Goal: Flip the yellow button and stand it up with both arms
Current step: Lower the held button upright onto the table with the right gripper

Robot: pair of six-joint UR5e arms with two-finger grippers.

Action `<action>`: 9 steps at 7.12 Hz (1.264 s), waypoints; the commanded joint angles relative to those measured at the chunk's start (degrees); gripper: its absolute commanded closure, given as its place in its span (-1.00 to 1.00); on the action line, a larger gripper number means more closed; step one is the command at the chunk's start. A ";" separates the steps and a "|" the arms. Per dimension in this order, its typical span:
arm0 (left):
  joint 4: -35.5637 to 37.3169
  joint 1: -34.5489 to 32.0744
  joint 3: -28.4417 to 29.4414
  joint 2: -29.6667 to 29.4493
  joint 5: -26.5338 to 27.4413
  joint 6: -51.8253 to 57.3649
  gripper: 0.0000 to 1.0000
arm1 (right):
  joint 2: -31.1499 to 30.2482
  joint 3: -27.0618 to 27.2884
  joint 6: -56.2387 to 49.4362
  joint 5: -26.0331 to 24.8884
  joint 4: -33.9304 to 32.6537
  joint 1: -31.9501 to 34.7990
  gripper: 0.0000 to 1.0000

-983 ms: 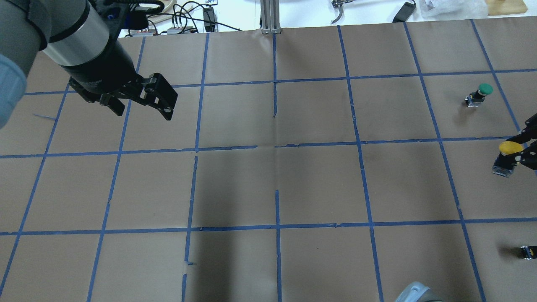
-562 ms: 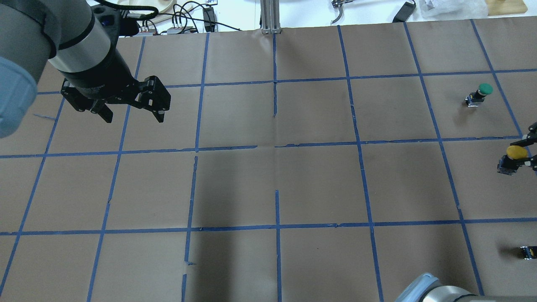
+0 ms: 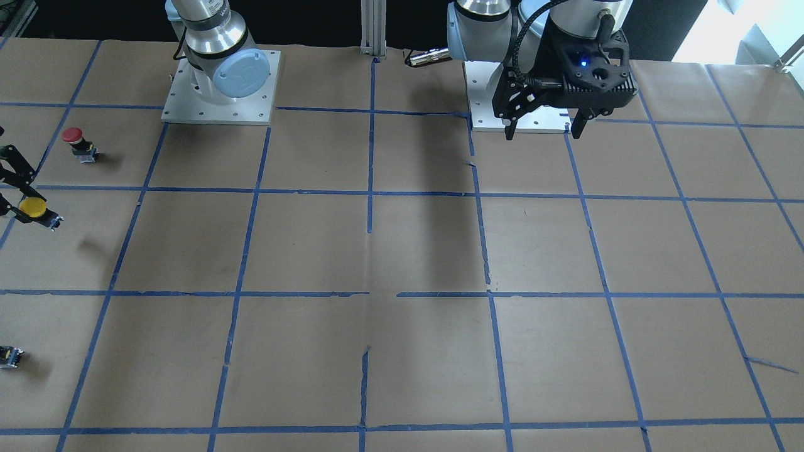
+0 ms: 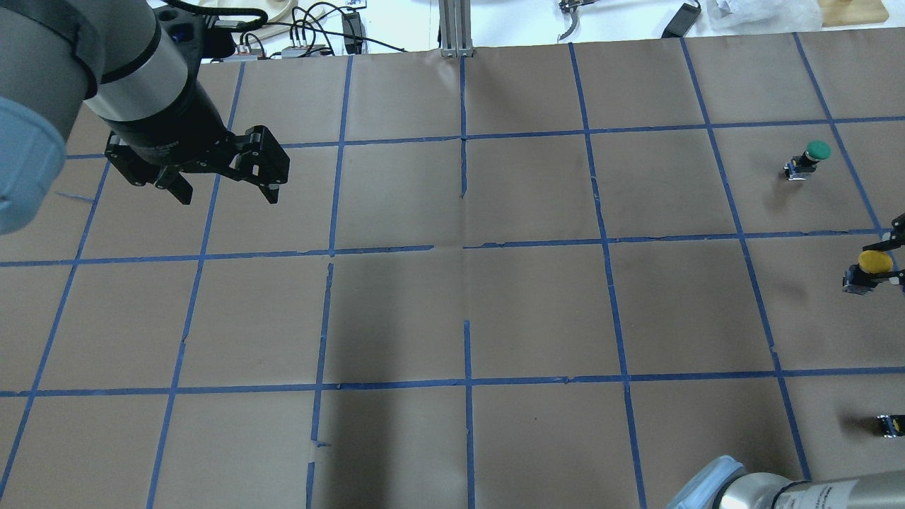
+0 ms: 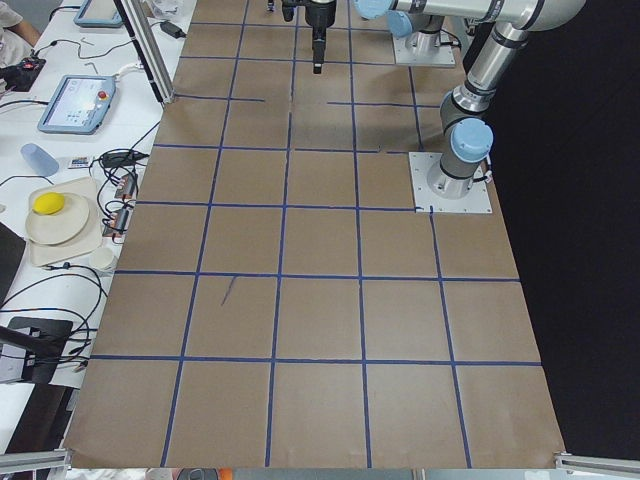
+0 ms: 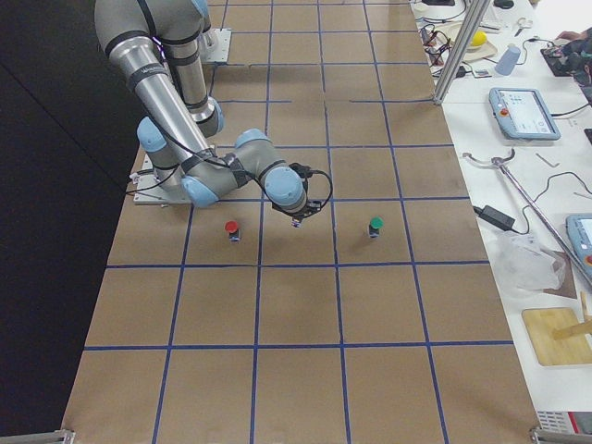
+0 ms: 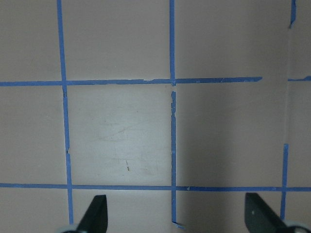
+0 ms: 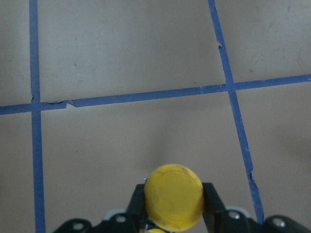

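The yellow button has a round yellow cap on a black base, cap upward. My right gripper is shut on its base at the table's right edge and holds it well above the paper; its shadow lies apart from it. In the right wrist view the cap fills the gap between the two fingers. It also shows at the left edge of the front-facing view. My left gripper is open and empty, pointing down over the far left squares.
A green-capped button stands beyond the yellow one. A red-capped button stands nearer the robot. A small black block is cut by the frame edge. Blue tape grids the brown paper. The right arm's elbow rises at the bottom.
The right gripper has carried the yellow button a little right toward the table edge, and it looks smaller and lower. The left gripper has hardly moved.
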 commanded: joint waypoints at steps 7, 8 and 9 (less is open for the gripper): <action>0.08 -0.07 -0.01 0.03 -0.10 -0.01 -1.00 | 6.57 -0.46 -0.44 4.87 -0.05 -1.80 -1.00; 0.08 -0.07 -0.01 0.03 -0.10 -0.01 -1.00 | 5.78 -0.55 0.61 4.52 0.13 -1.80 -0.99; 0.08 -0.07 -0.01 0.03 -0.10 -0.01 -1.00 | 5.51 -1.16 4.45 4.43 0.65 -1.71 -0.99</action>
